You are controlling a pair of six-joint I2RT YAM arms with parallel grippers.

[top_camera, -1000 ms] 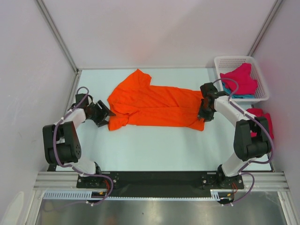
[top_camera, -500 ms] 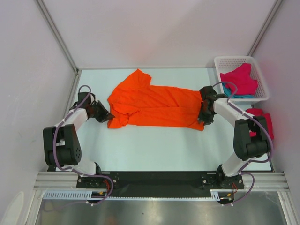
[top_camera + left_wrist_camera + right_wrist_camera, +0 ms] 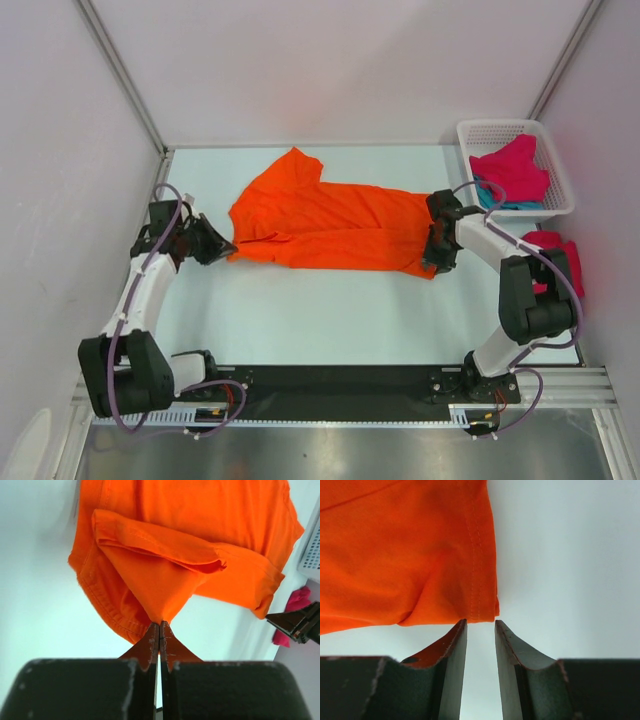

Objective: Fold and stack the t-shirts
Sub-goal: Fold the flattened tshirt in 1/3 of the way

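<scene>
Pinching a fold of the bright orange cloth t-shirt (image 3: 330,225) at its end near the worktop's (image 3: 330,320) left edge, the left fingers (image 3: 150,644) are pressed together on the fabric. The right fingers (image 3: 451,652) stand apart, with the shirt's hem corner just past their tips, not gripped. The shirt lies spread across the middle of the worktop, running left to right. My worry is that a pull from the left alone could drag the whole shirt, since its right end is unheld, or the thin pinch could slip. A second ago the left fingers stood apart beside the sleeve. They have since closed, and the sleeve end is lifted off the worktop.
</scene>
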